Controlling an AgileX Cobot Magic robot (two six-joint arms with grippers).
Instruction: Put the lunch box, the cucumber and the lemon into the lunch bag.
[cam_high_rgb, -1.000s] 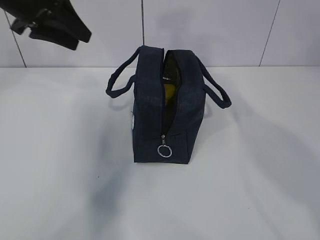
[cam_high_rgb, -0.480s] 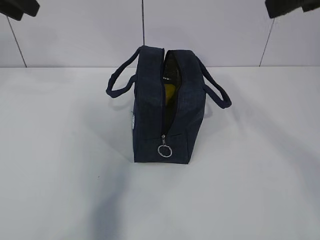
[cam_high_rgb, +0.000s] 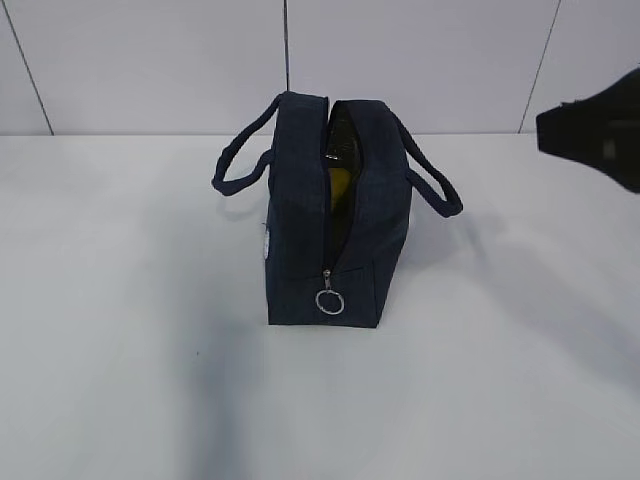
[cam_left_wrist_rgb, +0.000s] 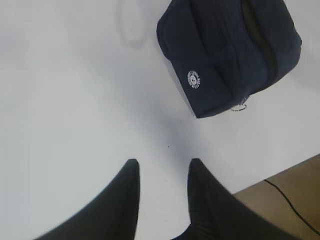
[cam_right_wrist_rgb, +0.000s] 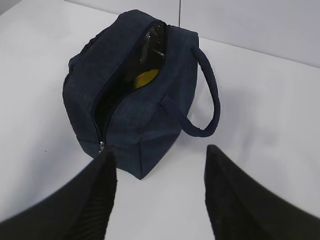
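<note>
- Right now the lunch bag (cam_high_rgb: 325, 215) stands upright on the white counter (cam_high_rgb: 130, 330), zipper parted along the top, silver ring pull (cam_high_rgb: 329, 301) hanging at its near end.
- Inside the bag's gap, the lemon (cam_right_wrist_rgb: 145, 78) shows yellow, with something dark and glossy just above it; I cannot tell what that is.
- My left end effector (cam_left_wrist_rgb: 161, 172) hangs over bare counter beside the bag's logo side, fingers apart, holding nothing.
- My right end effector (cam_right_wrist_rgb: 160, 167) hovers near the bag's zipper end, fingers wide apart and empty.
- Both handles (cam_high_rgb: 238, 160) droop outward from the bag.
</note>
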